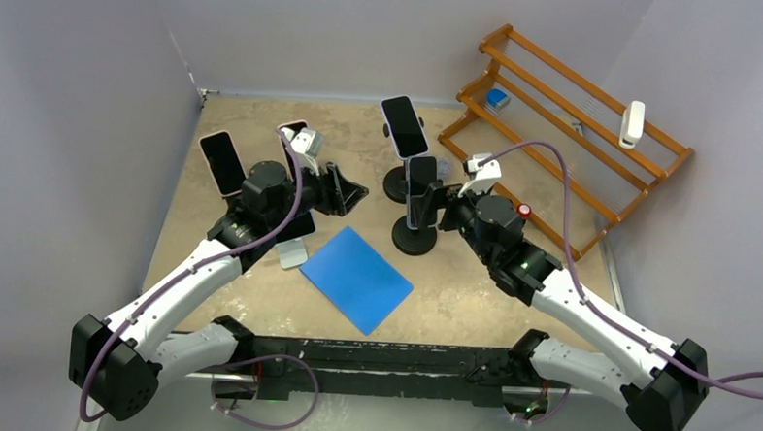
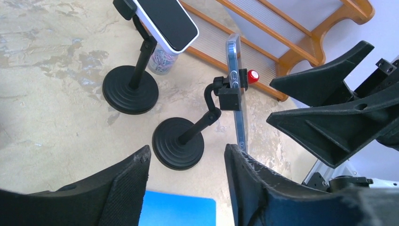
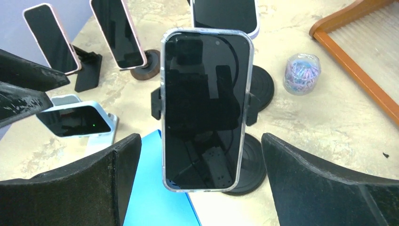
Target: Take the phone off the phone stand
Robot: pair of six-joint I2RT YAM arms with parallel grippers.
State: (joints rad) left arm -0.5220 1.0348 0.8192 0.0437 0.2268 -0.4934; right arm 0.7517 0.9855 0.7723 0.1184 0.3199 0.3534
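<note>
- Near the middle of the table (image 1: 472, 287), the phone (image 3: 206, 108) is standing upright in the clamp of the phone stand (image 1: 415, 240) (clear case, dark screen facing the right arm). The clamp's side arms are gripping its long edges.
- Right gripper (image 3: 200, 140) is hovering just in front of the phone with its fingers spread wide, one on each side. Neither finger is touching the phone (a gap is showing on both sides in the right wrist view).
- Left gripper (image 2: 187, 149) is hanging to the left of the stand and pointing toward it. Its fingers are partly spread with nothing between them, and it is staying apart from the stand's base.
- Behind the phone stand, a second stand (image 2: 130, 89) is carrying a white-edged phone (image 2: 167, 21) at a tilt. A jar of coloured clips (image 3: 302, 73) is sitting just beside its base.
- A blue sheet (image 1: 357, 278) is lying flat on the table in front of the phone stand, between the two arms.
- Two leaning phones (image 3: 49, 37) are resting on small stands at the far left. A pale-blue holder (image 3: 75, 120) with another phone is lying nearer the left arm.
- A wooden rack (image 1: 566, 126) is running along the far right, and a red knob (image 2: 253, 75) is showing near its lower rail (what it belongs to is unclear).
</note>
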